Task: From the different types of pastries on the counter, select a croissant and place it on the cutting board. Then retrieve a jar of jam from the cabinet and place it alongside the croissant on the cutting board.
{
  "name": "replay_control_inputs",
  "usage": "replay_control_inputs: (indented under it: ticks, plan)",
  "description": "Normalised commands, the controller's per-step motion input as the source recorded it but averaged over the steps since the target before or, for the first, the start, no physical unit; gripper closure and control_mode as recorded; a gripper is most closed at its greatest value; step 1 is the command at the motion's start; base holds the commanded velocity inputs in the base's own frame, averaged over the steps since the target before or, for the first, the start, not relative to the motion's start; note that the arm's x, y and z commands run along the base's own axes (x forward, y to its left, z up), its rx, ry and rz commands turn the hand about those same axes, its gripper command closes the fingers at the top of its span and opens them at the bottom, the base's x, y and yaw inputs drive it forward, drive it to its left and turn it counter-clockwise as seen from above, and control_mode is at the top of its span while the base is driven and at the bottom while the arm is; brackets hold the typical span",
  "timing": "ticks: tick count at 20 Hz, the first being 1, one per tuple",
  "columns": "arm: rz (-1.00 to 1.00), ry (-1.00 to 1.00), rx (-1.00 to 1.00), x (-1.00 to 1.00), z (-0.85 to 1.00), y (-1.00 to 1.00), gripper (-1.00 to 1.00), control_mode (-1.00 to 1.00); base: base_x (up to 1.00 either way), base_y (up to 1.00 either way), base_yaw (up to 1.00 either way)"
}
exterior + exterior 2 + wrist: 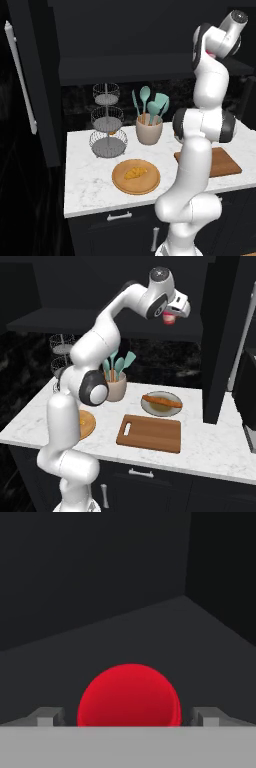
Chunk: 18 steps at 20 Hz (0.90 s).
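With the fingertips [128,717] closed on either side, the gripper holds up the red-lidded jam jar [129,697].

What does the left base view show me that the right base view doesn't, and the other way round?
Left base view: the croissant in full on its round wooden plate, and the long upright handle at far left.

Right base view: the cutting board's slot-shaped handle hole, the baguette-like pastry lying across its dish, and the jar high in the picture.

Both: the cutting board, wire tier stand, utensil crock and counter.
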Motion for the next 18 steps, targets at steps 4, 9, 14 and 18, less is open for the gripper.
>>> replay_control_inputs:
  ticks: [4, 9, 14, 18]
  plan:
    - [0.0, 0.09, 0.01, 0.0, -0.24, 0.0, 1.0, -1.0, 0.0, 0.0, 0.0]
    - [0.0, 0.08, 0.01, 0.05, -0.14, 0.0, 1.0, -1.0, 0.0, 0.0, 0.0]
    - [0.0, 0.02, 0.0, 0.01, 0.29, 0.0, 1.0, -1.0, 0.0, 0.0, 0.0]
    - [0.05, 0.0, -0.03, -0.4, 1.0, 0.0, 1.0, -1.0, 0.0, 0.0, 0.0]
